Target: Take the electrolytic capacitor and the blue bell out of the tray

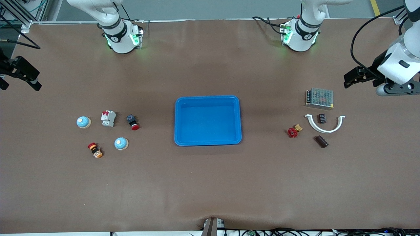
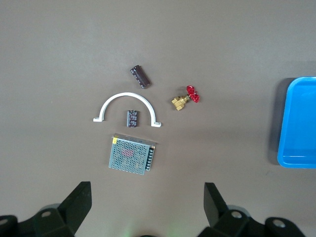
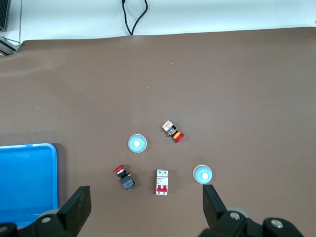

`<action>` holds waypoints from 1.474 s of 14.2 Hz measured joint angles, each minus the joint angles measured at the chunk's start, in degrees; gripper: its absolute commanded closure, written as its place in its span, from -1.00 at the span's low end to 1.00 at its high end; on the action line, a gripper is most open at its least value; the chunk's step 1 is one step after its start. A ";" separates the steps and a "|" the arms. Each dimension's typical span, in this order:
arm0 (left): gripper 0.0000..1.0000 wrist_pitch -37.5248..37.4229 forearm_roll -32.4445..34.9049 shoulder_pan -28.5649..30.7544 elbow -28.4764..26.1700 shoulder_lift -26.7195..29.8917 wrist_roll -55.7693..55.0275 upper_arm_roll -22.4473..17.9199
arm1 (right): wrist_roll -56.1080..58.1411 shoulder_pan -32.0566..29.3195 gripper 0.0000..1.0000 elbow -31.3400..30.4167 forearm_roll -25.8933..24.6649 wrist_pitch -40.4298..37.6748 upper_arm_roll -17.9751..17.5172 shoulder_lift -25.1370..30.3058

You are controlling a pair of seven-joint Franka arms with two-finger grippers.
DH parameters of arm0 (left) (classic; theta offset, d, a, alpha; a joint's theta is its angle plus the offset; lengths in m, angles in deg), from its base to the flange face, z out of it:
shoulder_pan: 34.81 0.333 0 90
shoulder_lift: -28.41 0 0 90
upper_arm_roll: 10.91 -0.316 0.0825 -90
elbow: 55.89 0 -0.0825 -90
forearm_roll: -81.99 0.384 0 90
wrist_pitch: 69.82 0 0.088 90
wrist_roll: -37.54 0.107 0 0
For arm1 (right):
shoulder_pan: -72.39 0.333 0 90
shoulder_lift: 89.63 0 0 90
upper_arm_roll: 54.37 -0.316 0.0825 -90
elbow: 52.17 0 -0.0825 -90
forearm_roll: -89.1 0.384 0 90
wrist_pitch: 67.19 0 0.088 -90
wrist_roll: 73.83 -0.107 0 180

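Note:
Two light blue dome bells [image 1: 83, 122] [image 1: 121, 143] sit toward the right arm's end of the table; the right wrist view shows them as well [image 3: 202, 174] [image 3: 137, 143]. Toward the left arm's end lie two dark cylindrical capacitors. One capacitor [image 1: 322, 118] [image 2: 132, 118] rests inside a white half-ring, and the other capacitor [image 1: 321, 141] [image 2: 139, 76] lies nearer the front camera. My left gripper [image 1: 360, 83] [image 2: 148, 207] hangs open high above the table beside a mesh box. My right gripper [image 1: 20, 87] [image 3: 146, 207] hangs open near the other end, empty.
An empty blue tray [image 1: 208, 120] stands mid-table. By the capacitors are a mesh power supply [image 1: 319, 98], the white half-ring [image 1: 325, 129] and a red-handled brass valve [image 1: 293, 131]. By the bells are a white circuit breaker [image 1: 108, 118], a red push button [image 1: 133, 122] and a striped red-capped button [image 1: 95, 150].

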 measured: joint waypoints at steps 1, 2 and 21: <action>-1.00 -0.14 0.00 0.00 0.00 0.00 0.00 0.00 | 0.00 0.00 -1.00 0.06 0.00 0.03 -0.01 -0.05; -1.00 -0.45 0.00 0.00 0.00 -0.01 0.00 0.00 | 0.00 0.00 -1.00 0.10 0.00 0.03 -0.02 -0.12; -1.00 -1.77 0.00 0.03 -0.04 -0.12 0.00 -0.07 | 0.60 -2.65 -1.00 0.95 -0.13 -2.53 0.38 -2.80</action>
